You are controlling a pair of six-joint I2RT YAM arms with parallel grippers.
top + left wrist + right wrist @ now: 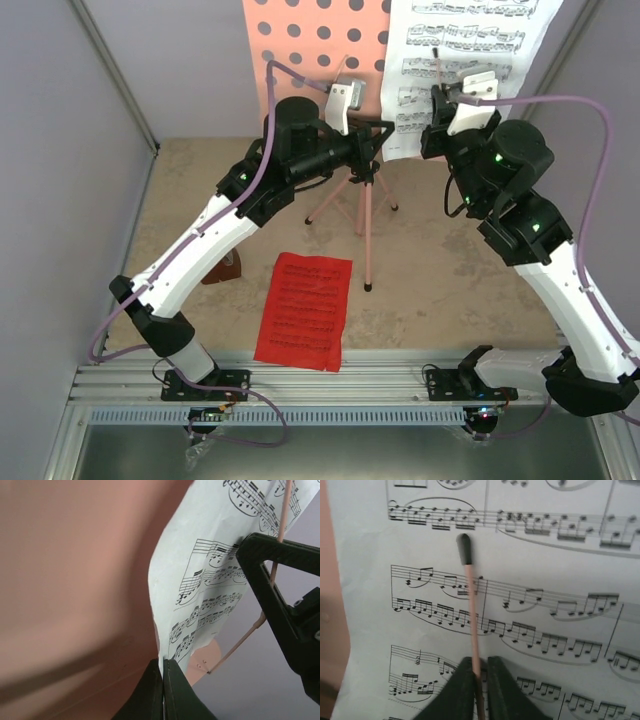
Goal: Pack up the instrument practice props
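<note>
The pink music stand stands at the back, its hole-dotted desk (pixel 310 40) above its tripod legs (pixel 365 220). The white music sheet (pixel 470 60) hangs on the desk's right side. My left gripper (pixel 388 130) is shut on the sheet's left edge; the sheet (pixel 210 555) lies beside the pink desk (pixel 75 580). My right gripper (pixel 438 95) is closed around the stand's thin pink page-holder rod (pixel 470 590), in front of the white sheet (pixel 545 580). The red music sheet (pixel 305 310) lies flat on the floor. The brown metronome (pixel 225 270) is mostly hidden under my left arm.
Grey walls enclose the sandy floor (pixel 470 280) on the left, right and back. A metal rail (pixel 340 380) runs along the near edge at the arm bases. The right gripper's fingers (pixel 280 580) show close on the right in the left wrist view.
</note>
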